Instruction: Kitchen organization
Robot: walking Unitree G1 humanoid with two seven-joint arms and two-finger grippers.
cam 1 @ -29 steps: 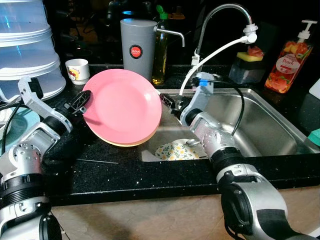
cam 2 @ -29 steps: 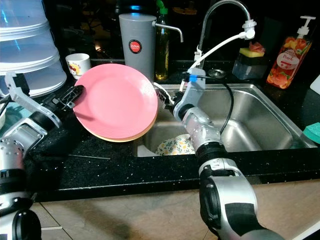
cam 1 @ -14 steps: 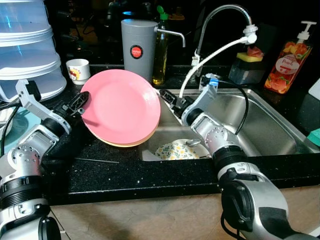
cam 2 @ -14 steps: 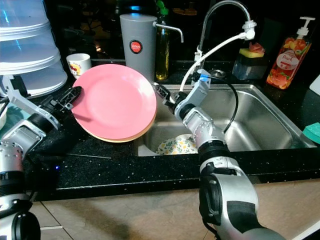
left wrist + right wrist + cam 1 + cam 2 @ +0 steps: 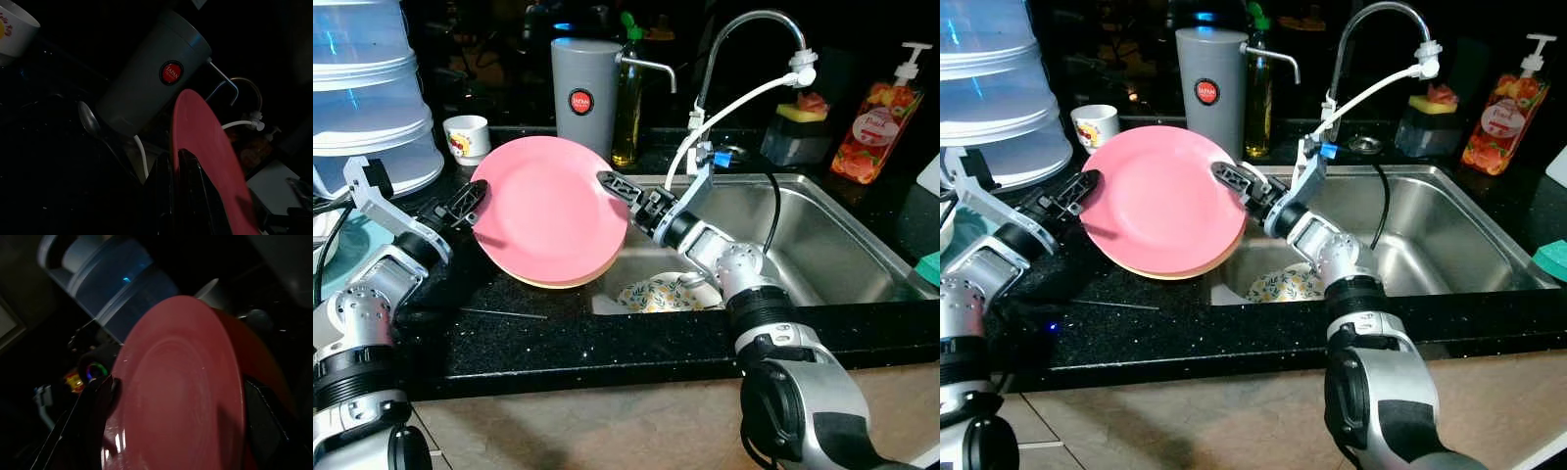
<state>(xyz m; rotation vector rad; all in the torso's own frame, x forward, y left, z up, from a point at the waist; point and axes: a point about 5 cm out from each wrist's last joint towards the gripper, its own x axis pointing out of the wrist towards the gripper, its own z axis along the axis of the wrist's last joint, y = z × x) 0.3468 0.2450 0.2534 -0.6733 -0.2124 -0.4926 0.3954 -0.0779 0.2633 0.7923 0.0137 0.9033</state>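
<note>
Item: 2 stacked plates, held tilted at centre left of the frame, above the black tabletop (image 5: 607, 343) and the left rim of the steel sink (image 5: 842, 245).

- Pink plate (image 5: 548, 211): carried on edge, face turned toward the camera, with a pale yellow plate (image 5: 570, 280) pressed behind it; a thin crescent of the yellow one is seen along the lower rim.
- Left claw (image 5: 473, 199): clamped on the left rim of the stack, the fingers closed over the plate edge.
- Right claw (image 5: 619, 186): spread wide at the right rim, 1 finger across the pink face, nothing yet pinched.
- Floral dish (image 5: 656, 294): lying in the sink bottom, directly below the stack's lower right edge.
- Grey dispenser (image 5: 585, 93) and white cup (image 5: 466, 135): standing just behind the stack, upper centre and upper left.

Risks, as judged:
- The stack is held from 1 side only; if the right claw is closed off-rim, the plates may be levered out of the left grip.
- The yellow plate may be slid free and dropped onto the floral dish.
- The dispenser may be struck if the stack is swung back.
</note>
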